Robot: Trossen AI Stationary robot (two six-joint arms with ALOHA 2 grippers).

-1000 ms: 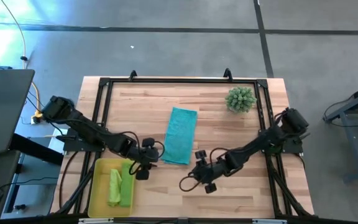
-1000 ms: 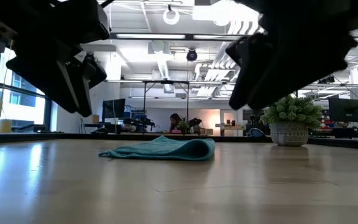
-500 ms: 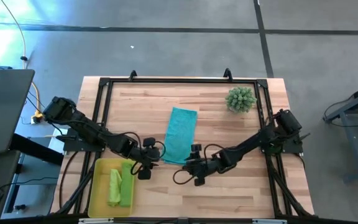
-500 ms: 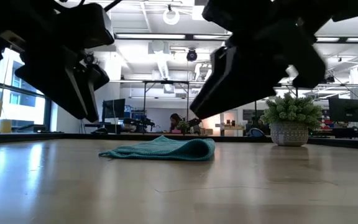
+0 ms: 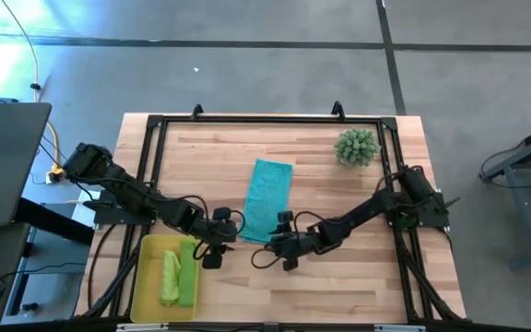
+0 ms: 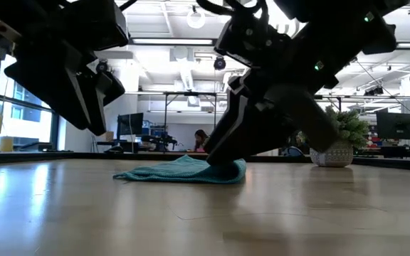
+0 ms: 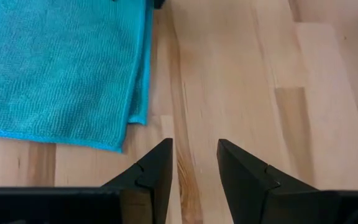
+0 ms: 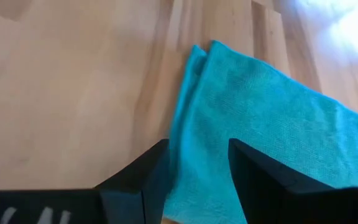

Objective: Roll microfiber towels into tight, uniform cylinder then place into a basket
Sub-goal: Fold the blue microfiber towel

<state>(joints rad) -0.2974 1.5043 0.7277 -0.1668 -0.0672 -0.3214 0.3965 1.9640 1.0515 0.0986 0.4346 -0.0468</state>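
So here's where we are: the teal towel lies flat and folded on the worktop, roughly mid-table, long side running near to far. Our right tool sits at the towel's near right corner, fingers apart with the cloth edge showing between them; we can't tell if they touch it. Nothing is gripped.

The left tool hangs just left of the towel's near edge, beside the basket, fingers a little apart over bare wood, holding nothing.

The yellow basket sits at the near left of the worktop with the two lime green towels lying in it side by side.

A spiky green plant stands at the far right, well apart from all that.
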